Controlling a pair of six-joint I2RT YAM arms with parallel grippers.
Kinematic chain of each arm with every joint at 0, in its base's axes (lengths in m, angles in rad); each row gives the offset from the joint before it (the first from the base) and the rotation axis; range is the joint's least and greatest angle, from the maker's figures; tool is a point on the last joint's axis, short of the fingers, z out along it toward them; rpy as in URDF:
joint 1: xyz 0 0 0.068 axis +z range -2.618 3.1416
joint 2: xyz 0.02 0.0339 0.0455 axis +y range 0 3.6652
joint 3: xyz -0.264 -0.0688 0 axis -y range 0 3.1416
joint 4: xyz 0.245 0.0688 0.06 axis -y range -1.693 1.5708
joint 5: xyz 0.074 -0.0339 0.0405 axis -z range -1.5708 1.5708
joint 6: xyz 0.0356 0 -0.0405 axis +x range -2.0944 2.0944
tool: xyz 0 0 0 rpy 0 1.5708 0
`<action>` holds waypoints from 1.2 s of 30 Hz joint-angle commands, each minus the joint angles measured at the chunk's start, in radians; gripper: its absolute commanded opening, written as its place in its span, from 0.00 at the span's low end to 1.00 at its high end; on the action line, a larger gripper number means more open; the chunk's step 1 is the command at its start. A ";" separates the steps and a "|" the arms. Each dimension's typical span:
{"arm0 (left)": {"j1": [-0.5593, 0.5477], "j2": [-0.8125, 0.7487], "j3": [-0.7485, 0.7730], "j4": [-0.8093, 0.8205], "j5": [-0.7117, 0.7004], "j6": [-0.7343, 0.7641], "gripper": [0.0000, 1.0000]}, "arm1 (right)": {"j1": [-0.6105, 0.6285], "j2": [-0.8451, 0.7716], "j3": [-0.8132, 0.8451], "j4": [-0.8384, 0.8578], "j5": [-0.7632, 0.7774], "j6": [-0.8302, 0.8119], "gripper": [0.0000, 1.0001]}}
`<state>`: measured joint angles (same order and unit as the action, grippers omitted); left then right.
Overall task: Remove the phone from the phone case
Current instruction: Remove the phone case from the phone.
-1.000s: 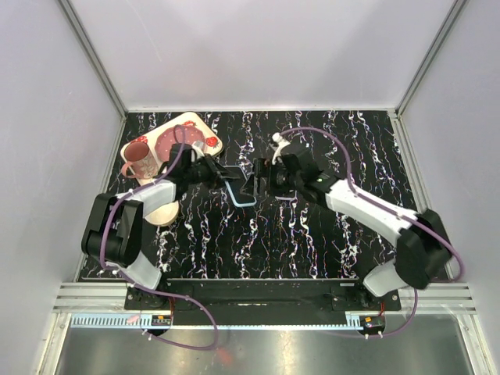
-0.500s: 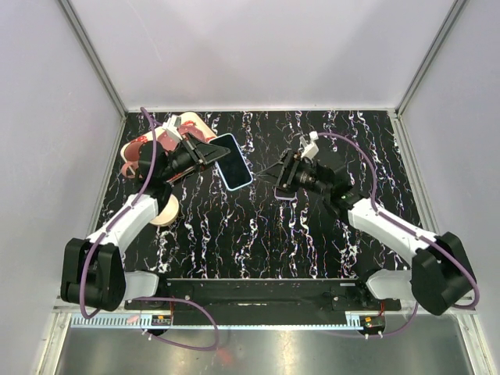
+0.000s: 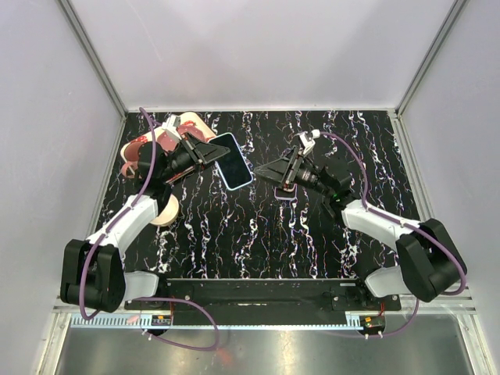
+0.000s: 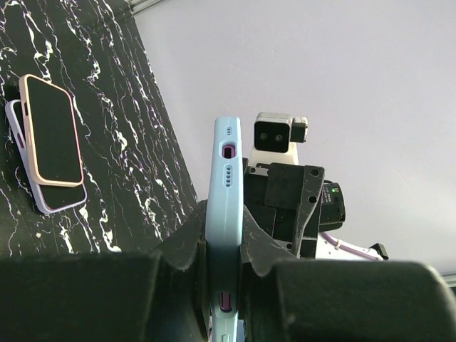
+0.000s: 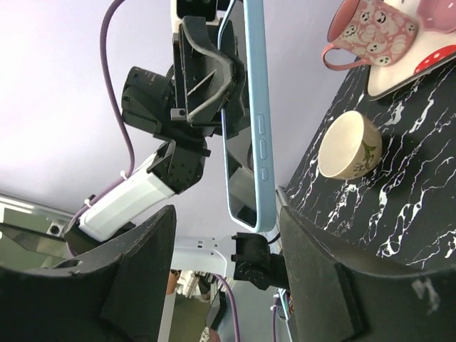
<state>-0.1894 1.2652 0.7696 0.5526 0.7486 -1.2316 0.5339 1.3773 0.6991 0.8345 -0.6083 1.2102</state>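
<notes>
My left gripper [image 3: 209,152] is shut on a phone in a light blue case [image 3: 232,162] and holds it above the table, screen tilted up. In the left wrist view the case [image 4: 225,178] stands edge-on between my fingers [image 4: 182,246]. My right gripper [image 3: 267,172] is open and empty, pointing at the phone from the right with a small gap. In the right wrist view the phone [image 5: 251,107] hangs beyond my open fingers [image 5: 135,285], with the left gripper [image 5: 203,71] clamped on it.
A pink-rimmed phone lies on a lavender case [image 3: 286,192] on the black marbled table, below my right gripper; it also shows in the left wrist view [image 4: 50,142]. A pink mug [image 5: 367,32], a tray [image 3: 181,123] and a cream bowl [image 3: 160,212] sit at the left.
A second ago both grippers met at the phone mid-table. The left gripper then carried it up. The right gripper is closing beside it.
</notes>
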 commanded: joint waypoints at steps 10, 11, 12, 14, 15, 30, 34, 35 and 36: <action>0.004 0.031 0.031 0.188 0.027 -0.071 0.00 | 0.001 0.126 0.025 0.259 -0.113 0.138 0.39; 0.002 0.031 0.033 0.197 0.034 -0.075 0.00 | 0.001 0.137 0.025 0.268 -0.113 0.146 0.33; 0.005 0.037 0.033 0.205 0.037 -0.080 0.00 | 0.001 0.141 0.025 0.279 -0.111 0.155 0.24; 0.004 0.036 0.034 0.205 0.034 -0.080 0.00 | 0.001 0.158 0.022 0.328 -0.110 0.189 0.20; 0.005 0.034 0.034 0.205 0.034 -0.081 0.00 | 0.001 0.164 0.023 0.347 -0.108 0.216 0.19; 0.002 -0.036 0.042 0.084 -0.017 -0.009 0.00 | 0.020 0.220 0.080 0.440 -0.105 0.399 0.02; 0.004 -0.062 0.053 0.029 -0.035 0.021 0.00 | 0.035 0.186 0.109 0.338 -0.107 0.330 0.21; 0.002 -0.066 0.054 0.021 -0.037 0.021 0.00 | 0.041 0.175 0.111 0.303 -0.099 0.307 0.25; 0.002 -0.069 0.054 0.023 -0.037 0.021 0.00 | 0.044 0.166 0.111 0.243 -0.088 0.272 0.26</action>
<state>-0.1772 1.2400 0.7731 0.5579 0.7231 -1.2739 0.5423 1.6028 0.7403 1.1316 -0.7193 1.5234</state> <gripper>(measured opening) 0.148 0.238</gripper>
